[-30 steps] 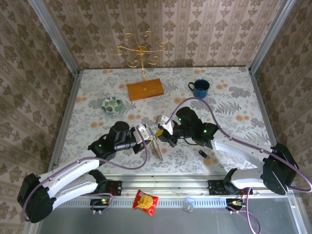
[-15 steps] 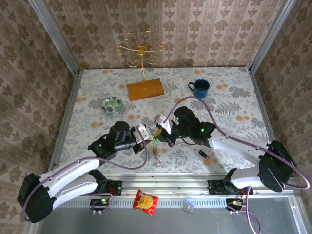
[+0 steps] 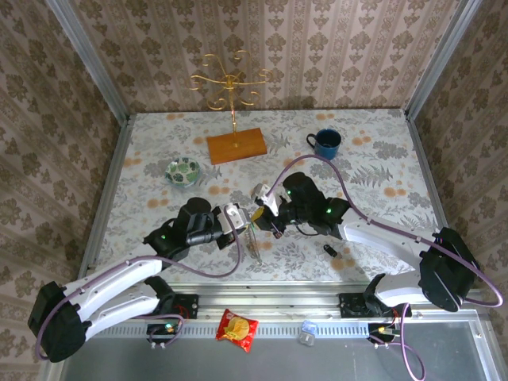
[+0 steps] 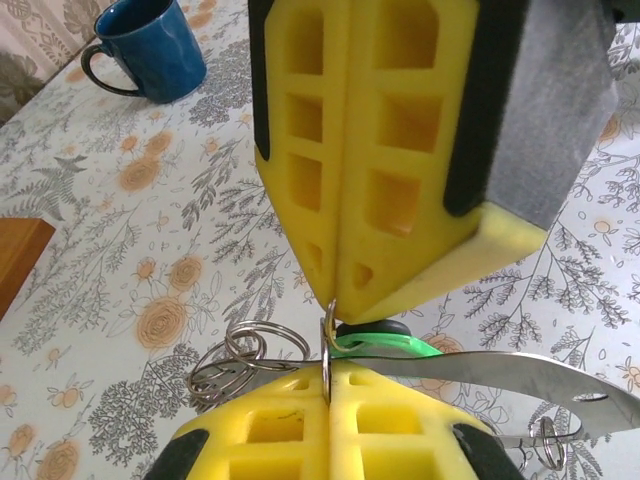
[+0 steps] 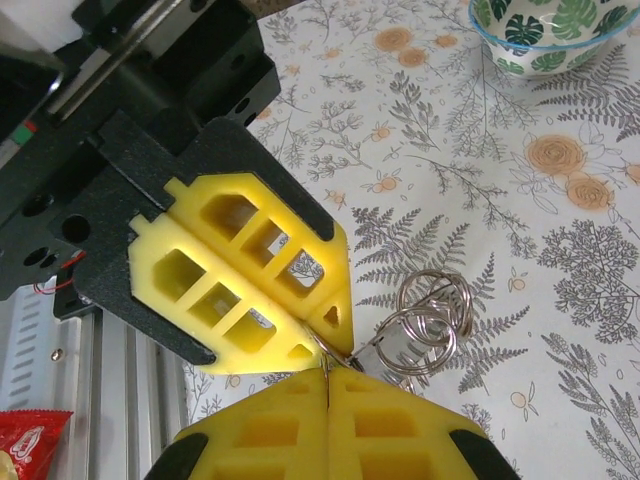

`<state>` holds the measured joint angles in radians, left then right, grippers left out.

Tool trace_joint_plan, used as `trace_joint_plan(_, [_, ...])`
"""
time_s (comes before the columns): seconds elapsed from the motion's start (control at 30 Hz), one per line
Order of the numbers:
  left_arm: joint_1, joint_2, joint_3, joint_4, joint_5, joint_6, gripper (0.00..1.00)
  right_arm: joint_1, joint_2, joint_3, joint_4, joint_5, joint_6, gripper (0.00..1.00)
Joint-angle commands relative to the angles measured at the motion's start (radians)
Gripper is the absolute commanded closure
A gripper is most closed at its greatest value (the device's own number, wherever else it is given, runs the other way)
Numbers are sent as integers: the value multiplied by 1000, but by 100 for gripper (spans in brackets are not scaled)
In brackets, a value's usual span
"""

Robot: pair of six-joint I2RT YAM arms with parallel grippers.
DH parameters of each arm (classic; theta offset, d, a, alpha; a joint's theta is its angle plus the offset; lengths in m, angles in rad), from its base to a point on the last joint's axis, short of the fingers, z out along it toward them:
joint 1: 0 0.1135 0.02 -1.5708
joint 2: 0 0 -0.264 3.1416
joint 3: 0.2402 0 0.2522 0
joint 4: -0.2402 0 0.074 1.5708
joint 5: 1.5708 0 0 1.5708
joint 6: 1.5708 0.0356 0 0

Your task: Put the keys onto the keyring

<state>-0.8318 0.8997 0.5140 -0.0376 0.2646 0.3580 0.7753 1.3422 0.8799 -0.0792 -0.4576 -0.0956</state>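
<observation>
Your left hand and right hand meet tip to tip, both pinched shut on the keyring, green key alongside.

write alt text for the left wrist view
The left pincer from below and the right pincer from above, both shut and yellow, meet tip to tip on the metal keyring, a green key beside the tips. A blue mug stands at top left on the floral table.
</observation>
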Motion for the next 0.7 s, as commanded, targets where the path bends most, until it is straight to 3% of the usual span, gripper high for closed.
trace_joint_plan(0.0, [-30, -13, 5, 34, 17, 66, 100, -17, 15, 44, -4, 14, 29, 100])
trace_joint_plan(0.67, [-70, -24, -21, 62, -51, 119, 100, -44, 32, 66, -52, -32, 85, 100])
